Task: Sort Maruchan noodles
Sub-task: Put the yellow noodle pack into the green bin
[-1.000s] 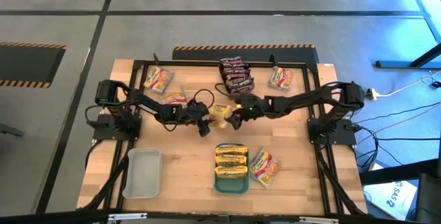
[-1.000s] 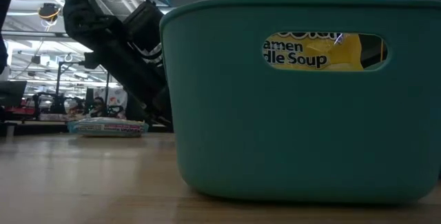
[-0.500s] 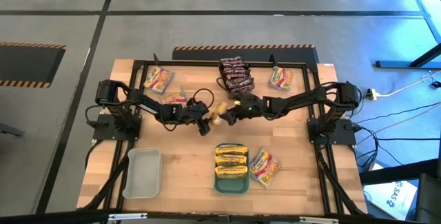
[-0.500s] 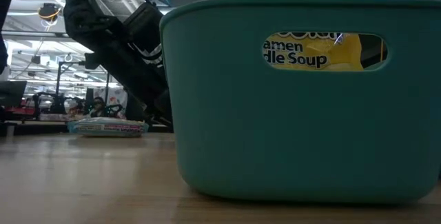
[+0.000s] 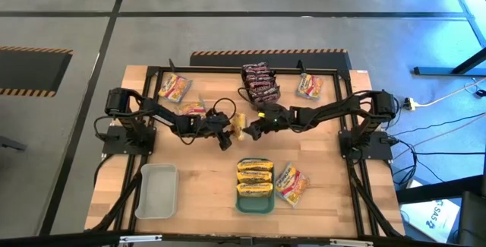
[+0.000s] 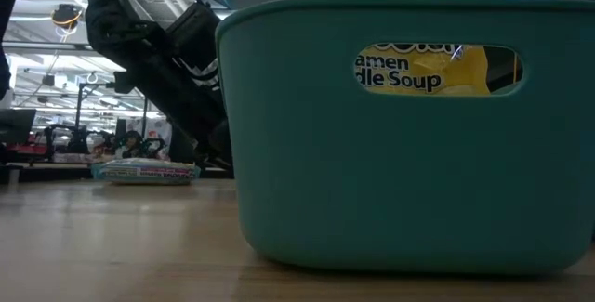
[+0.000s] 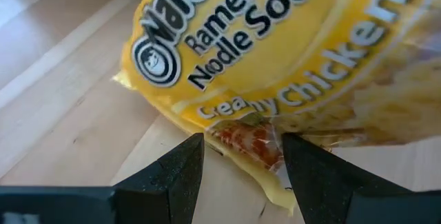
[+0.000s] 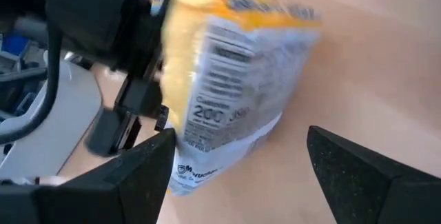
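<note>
**Two arms meet over a yellow noodle packet mid-table**

A wooden table carries two dark arms reaching toward each other at its centre. Near the front edge sits a teal plastic bin stacked with yellow packets; beside it lies a loose orange-red packet, and a translucent white tray sits toward the left corner. A pile of dark maroon packets rests at the far edge, with other packets scattered either side.

Between the arms, a yellow crinkly plastic noodle packet stands on edge. The left gripper has its fingers part open around the packet's sealed end. The right gripper has its fingers spread wide, the packet between them but untouched.

The packet looks light, its film slippery, its contents likely brittle; the flat crimped seam seems the safest hold.

Readable print: "Ramen Noodle Soup", "Chicken", and a nutrition panel reading "200".
</note>
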Action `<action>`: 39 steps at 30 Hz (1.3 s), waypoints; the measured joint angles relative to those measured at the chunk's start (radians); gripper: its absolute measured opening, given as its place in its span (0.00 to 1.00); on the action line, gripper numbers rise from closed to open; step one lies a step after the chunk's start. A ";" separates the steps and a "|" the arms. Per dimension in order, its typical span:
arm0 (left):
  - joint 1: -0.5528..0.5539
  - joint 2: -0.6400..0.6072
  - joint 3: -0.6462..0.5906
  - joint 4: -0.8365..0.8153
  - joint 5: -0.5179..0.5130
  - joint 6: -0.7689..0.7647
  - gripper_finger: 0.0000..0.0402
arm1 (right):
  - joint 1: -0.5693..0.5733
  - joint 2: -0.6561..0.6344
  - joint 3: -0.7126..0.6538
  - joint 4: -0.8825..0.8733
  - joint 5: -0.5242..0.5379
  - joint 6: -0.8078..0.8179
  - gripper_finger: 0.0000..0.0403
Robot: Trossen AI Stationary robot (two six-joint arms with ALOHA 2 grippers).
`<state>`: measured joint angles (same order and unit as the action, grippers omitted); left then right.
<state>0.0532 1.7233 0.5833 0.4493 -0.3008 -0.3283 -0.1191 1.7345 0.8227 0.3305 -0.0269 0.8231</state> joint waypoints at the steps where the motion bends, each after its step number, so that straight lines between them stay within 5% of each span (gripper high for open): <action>1: 0.000 0.000 0.001 0.000 0.000 0.000 0.48 | -0.005 -0.007 0.000 -0.002 0.002 -0.005 0.77; 11: -0.003 0.000 0.002 -0.008 -0.005 0.000 0.48 | -0.021 -0.062 0.000 -0.035 -0.026 0.042 0.77; 15: -0.003 0.000 0.002 -0.004 -0.008 0.000 0.48 | -0.018 -0.038 -0.002 -0.107 0.059 0.063 0.77; 28: -0.003 0.000 0.002 0.007 -0.023 0.024 0.48 | -0.018 0.167 0.052 0.077 0.007 0.054 0.75; 32: -0.006 0.000 0.002 0.007 -0.023 0.025 0.48 | -0.018 0.191 0.068 0.088 0.007 0.022 0.63; 39: -0.008 0.000 0.002 0.007 -0.010 0.026 0.48 | -0.019 0.191 0.071 0.100 -0.024 -0.063 0.27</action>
<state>0.0457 1.7229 0.5854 0.4564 -0.3105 -0.3027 -0.1382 1.9251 0.8938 0.4310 -0.0511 0.7601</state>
